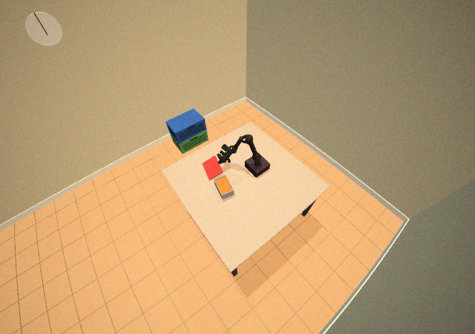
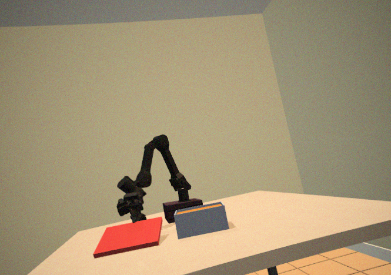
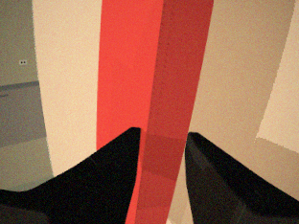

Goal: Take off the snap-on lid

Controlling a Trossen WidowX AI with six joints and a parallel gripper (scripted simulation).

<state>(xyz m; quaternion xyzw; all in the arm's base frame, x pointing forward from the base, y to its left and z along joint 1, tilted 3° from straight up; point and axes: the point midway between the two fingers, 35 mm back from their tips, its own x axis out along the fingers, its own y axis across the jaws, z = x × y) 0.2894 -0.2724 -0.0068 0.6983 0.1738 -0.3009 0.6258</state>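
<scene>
The red lid (image 1: 211,168) (image 2: 130,236) (image 3: 129,72) is off the box and beside it, over the table (image 1: 261,208) (image 2: 267,220). It is tilted: the edge at the fingers is higher, and the opposite edge is low, near the table top. Whether that low edge touches the table cannot be told. My gripper (image 1: 219,162) (image 2: 139,221) (image 3: 163,139) is shut on the lid's raised edge, with one finger on each side in the wrist view. The blue-grey storage box (image 1: 228,194) (image 2: 201,222) stands upright and open, with orange showing inside.
The arm's dark base (image 1: 257,165) (image 2: 183,207) stands behind the box, on the arm's side. Stacked blue and green crates (image 1: 186,126) stand beyond the table's edge. The box is close to the lid's side.
</scene>
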